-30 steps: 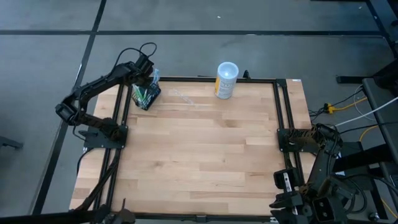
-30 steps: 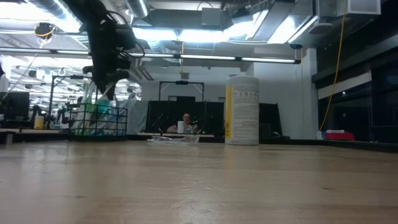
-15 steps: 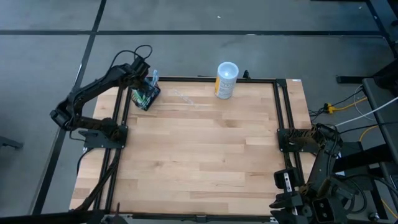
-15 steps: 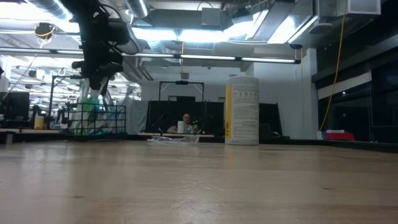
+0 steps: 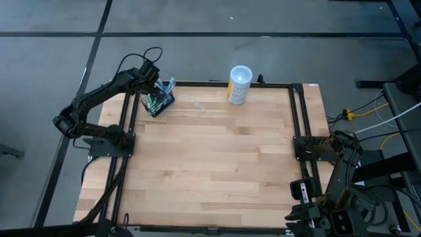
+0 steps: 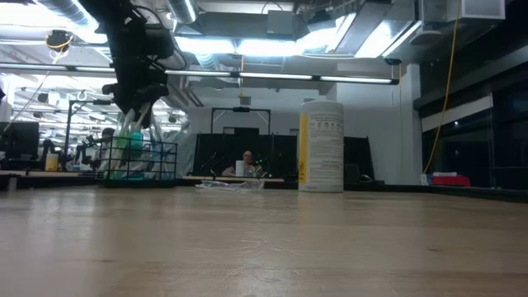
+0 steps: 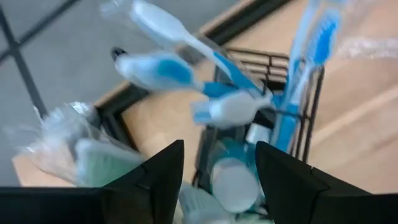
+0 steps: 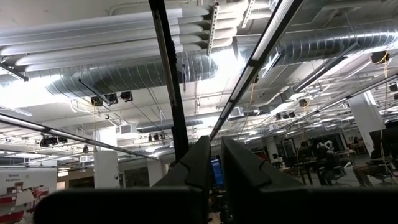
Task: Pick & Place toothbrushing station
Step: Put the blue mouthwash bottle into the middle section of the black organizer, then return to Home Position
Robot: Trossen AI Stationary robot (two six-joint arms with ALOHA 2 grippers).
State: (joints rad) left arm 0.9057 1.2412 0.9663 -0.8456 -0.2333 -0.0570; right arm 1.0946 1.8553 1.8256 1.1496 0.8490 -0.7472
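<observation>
The toothbrushing station (image 5: 158, 101) is a small black wire holder with blue-and-white toothbrushes, wrapped green brushes and tubes in it. It stands at the table's far left corner and also shows in the low view (image 6: 140, 161). My left gripper (image 7: 219, 186) rises over it, opening, with its fingers a short way apart among the contents. My right gripper (image 8: 214, 165) is shut and empty and points up at the ceiling. Its arm (image 5: 332, 197) is folded at the near right. My left gripper is above the holder, pointing down. Its two fingers (image 7: 152, 180) stand on either side of the holder's black wire wall (image 7: 203, 155) and a white tube (image 7: 233, 183). The fingers hide the place of contact. The holder is upright, its bottom at table level.
A white-and-yellow cup (image 5: 239, 84) stands upright at the far edge, right of the holder, and shows in the low view (image 6: 322, 146). A clear plastic wrapper (image 5: 194, 102) lies on the table between them. Black frame rails (image 5: 299, 118) run along the table's sides.
My left gripper has risen a little. The holder has shifted and turned slightly. A blue toothbrush now leans out toward the far right.
</observation>
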